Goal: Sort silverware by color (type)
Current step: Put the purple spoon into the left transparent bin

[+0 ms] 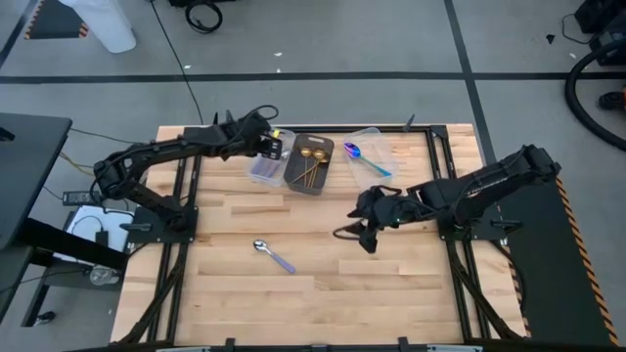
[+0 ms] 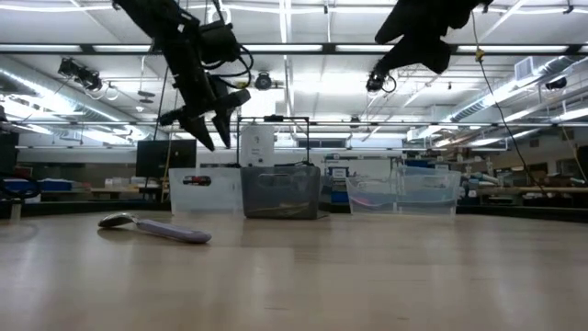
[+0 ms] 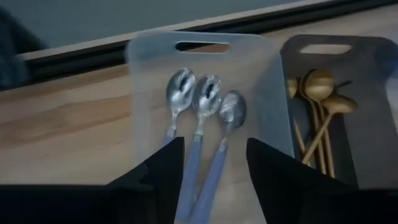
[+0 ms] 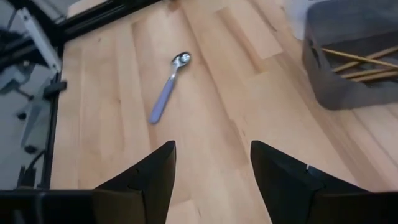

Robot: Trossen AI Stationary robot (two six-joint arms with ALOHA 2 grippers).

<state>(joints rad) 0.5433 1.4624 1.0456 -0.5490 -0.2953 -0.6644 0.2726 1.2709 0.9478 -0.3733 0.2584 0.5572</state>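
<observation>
One silver-bowled spoon with a lavender handle (image 1: 274,255) lies flat on the wood, also in the low view (image 2: 154,227) and the right wrist view (image 4: 168,88). Three like spoons (image 3: 205,118) lie in the clear bin (image 1: 266,168). Gold spoons (image 1: 311,162) lie in the dark bin, and one purple-bowled, teal-handled spoon (image 1: 364,159) in the right clear bin. My left gripper (image 1: 275,145) hovers open above the left clear bin, empty. My right gripper (image 1: 366,235) hangs open above the table's middle, to the right of the loose spoon.
The three bins stand side by side at the table's far edge (image 2: 312,191). Black frame rails run along the table's sides (image 1: 186,210). Bare wood surrounds the loose spoon.
</observation>
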